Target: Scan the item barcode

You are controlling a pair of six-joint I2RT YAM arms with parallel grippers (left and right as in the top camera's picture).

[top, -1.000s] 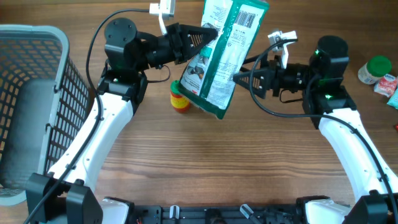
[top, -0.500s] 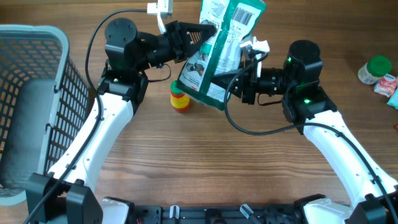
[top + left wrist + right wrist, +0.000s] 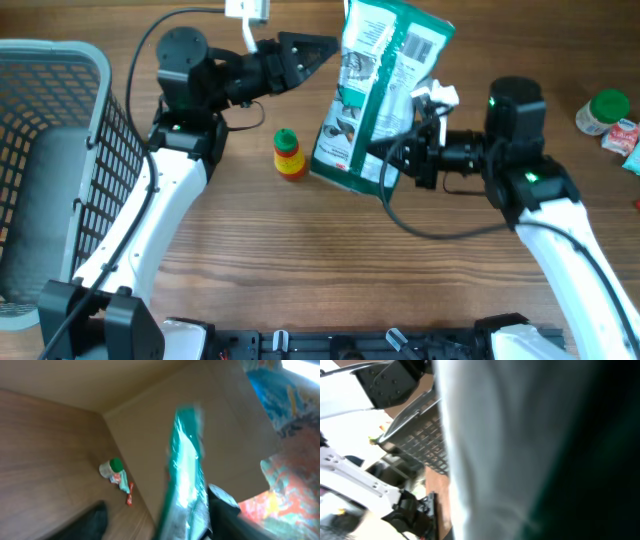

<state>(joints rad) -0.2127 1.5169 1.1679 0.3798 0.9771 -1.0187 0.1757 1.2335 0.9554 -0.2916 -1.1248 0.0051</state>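
Between the pads of your right gripper (image 3: 398, 162), pressed together on its lower edge, the green pouch (image 3: 375, 100) hangs tilted above the table (image 3: 330, 260). Its printed face and white barcode patch (image 3: 421, 46) are turned toward the overhead camera. At the pouch's upper left edge your left gripper (image 3: 322, 45) is spread. Its wrist view shows its dark fingers (image 3: 223, 505) apart with the pouch (image 3: 184, 485) edge-on between them; whether either touches it you cannot tell. Nearer the base than the left gripper, a yellow-and-red bottle (image 3: 289, 156) with a green cap stands on the table, near the pouch's lower corner. Well to the left of the left gripper, past its arm, sits the wire basket (image 3: 70, 60); only a grey surface shows within its mesh. Well beyond the right gripper's arm, a green-capped jar (image 3: 603, 110) stands beside pink packets (image 3: 625, 135).
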